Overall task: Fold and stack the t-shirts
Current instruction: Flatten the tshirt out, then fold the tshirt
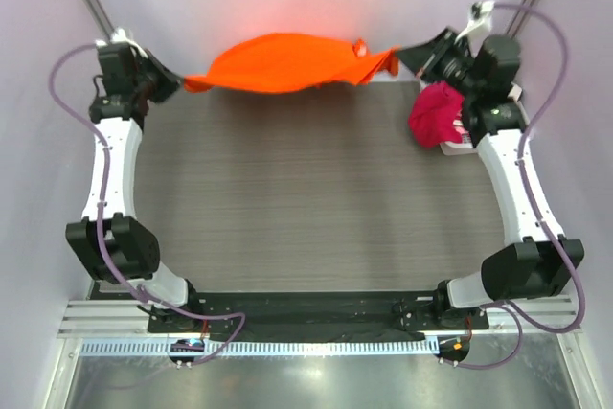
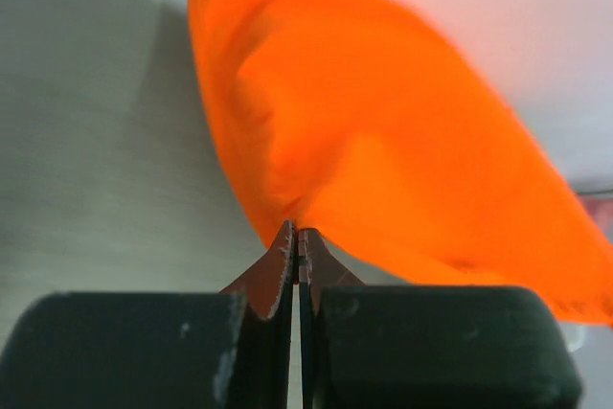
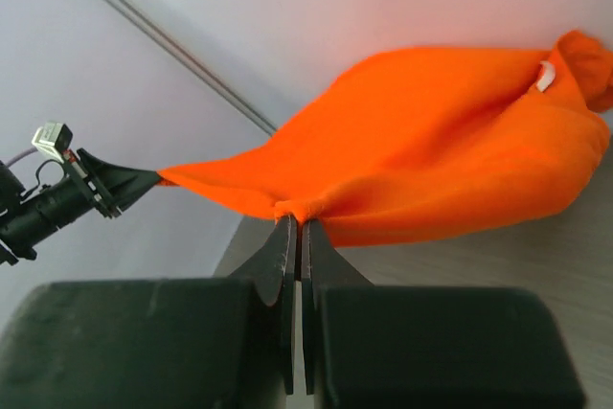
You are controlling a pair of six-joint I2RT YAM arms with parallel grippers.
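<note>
A bright orange t-shirt [image 1: 283, 62] hangs stretched in the air over the far edge of the table, held at both ends. My left gripper [image 1: 180, 83] is shut on its left end; in the left wrist view the cloth [image 2: 383, 160] billows from the closed fingertips [image 2: 296, 233]. My right gripper [image 1: 400, 60] is shut on its right end; in the right wrist view the cloth [image 3: 431, 141] bunches at the fingertips [image 3: 299, 222], and the left gripper [image 3: 124, 181] shows holding the far end. A magenta t-shirt [image 1: 436, 112] lies crumpled at the far right.
The magenta shirt sits in a white basket [image 1: 456, 147], mostly hidden under my right arm. The grey wood-grain table [image 1: 316, 208] lies below the shirt. Pale walls close the back and sides.
</note>
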